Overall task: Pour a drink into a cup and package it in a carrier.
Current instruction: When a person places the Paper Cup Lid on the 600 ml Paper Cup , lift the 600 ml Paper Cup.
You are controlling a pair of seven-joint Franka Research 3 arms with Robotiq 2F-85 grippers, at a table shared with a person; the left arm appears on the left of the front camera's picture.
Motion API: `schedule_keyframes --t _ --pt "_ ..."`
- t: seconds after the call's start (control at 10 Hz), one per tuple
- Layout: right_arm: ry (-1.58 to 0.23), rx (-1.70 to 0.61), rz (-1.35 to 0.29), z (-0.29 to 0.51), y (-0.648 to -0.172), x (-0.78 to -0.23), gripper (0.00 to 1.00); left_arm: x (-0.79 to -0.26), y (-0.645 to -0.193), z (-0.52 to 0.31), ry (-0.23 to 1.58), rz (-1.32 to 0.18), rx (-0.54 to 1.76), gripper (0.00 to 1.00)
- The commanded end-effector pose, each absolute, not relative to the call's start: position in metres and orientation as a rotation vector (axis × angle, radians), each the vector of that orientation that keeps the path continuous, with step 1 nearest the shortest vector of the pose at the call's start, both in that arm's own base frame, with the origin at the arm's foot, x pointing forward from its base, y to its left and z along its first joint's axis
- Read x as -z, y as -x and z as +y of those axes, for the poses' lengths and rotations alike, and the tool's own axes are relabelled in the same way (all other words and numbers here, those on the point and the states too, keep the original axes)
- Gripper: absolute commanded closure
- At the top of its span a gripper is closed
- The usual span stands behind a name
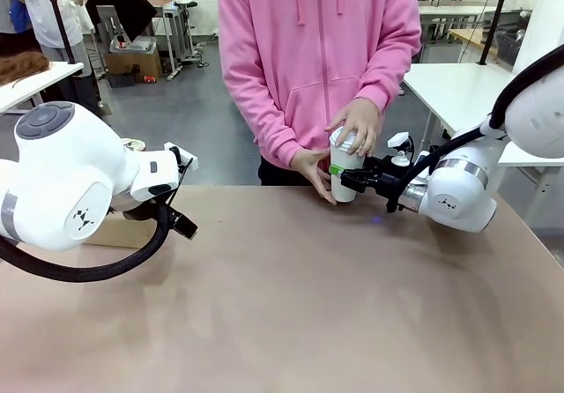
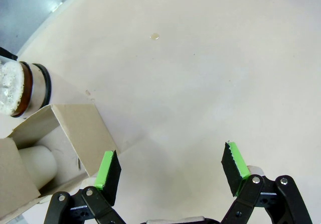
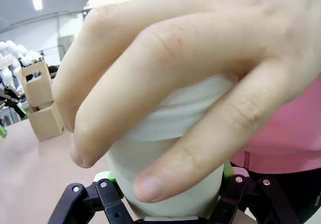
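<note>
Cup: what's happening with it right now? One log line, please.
right gripper: shut on cup | person's hand: on cup top | left gripper: open, beside carrier

You're in a lab here. Beyond your brown table [image 1: 291, 322], white workbenches [image 1: 454, 89] and a metal equipment rack [image 1: 174, 36] line grey floor [image 1: 185, 129].

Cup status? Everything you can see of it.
The cup is plain white paper, tapered, upright at the table's far edge. A white lid seems to sit on top. The robot's right hand is shut on its lower body, green pads either side. A person's hand covers the top; the person's other hand cups its side.
</note>
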State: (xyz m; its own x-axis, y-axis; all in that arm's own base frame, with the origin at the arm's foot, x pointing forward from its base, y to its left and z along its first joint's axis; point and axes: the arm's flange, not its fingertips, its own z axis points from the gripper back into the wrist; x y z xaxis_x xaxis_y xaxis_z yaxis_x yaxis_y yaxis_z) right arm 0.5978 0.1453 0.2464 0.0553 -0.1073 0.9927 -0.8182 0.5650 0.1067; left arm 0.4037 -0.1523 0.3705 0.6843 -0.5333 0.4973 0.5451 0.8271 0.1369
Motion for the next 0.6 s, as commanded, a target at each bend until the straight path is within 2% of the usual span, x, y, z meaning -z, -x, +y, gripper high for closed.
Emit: schedule_keyframes --t 0.0,0.5 --pt "-0.842 -0.653 -1.435 0.1458 -0.5954 -0.2512 0.20 -0.3706 -0.4034 -0.1519 0.025 -0.550 0.604 0.00" --pt "-0.842 -0.653 -1.435 0.1458 -0.5954 -0.2512 0.20 -0.3706 -0.4034 -0.1519 0.025 -0.550 0.604 0.00"
